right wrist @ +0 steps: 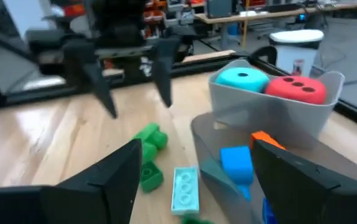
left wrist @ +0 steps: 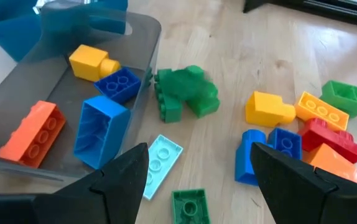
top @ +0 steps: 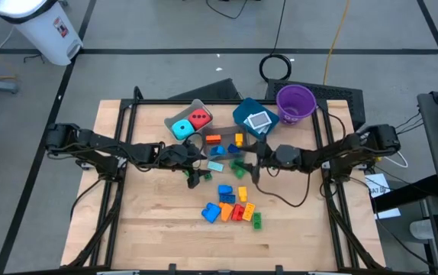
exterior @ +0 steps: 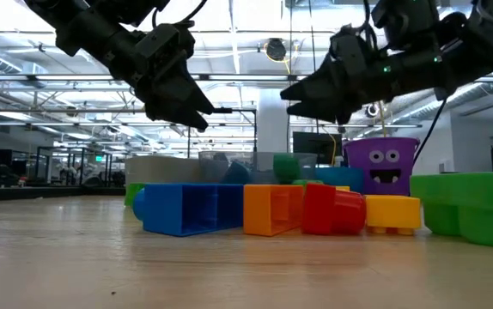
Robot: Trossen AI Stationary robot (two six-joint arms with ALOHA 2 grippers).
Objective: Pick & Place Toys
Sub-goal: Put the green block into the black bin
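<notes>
While both tools (top: 194,177) (top: 256,169) gape wide, pale blue brick (left wrist: 160,165) flat, long axis alongside grey bin (left wrist: 142,43).

Glossy plastic bricks (left wrist: 270,107) lie on the matt, pale wooden table (top: 165,229) beside a translucent smoky plastic bin (left wrist: 135,37).

In the low view, the brick row (exterior: 281,209) at centre hides most of the bins (exterior: 229,165) behind it, and a green brick (exterior: 474,206) is cut by the right edge. From above, the card (top: 258,120) in the teal bin (top: 243,111) is too small to read, and the claws cover bricks at mid-frame. In the left wrist view, a green brick (left wrist: 190,207) runs off the bottom edge and an orange one (left wrist: 337,163) sits half behind a finger (left wrist: 290,180). The right wrist view is blurred throughout.
</notes>
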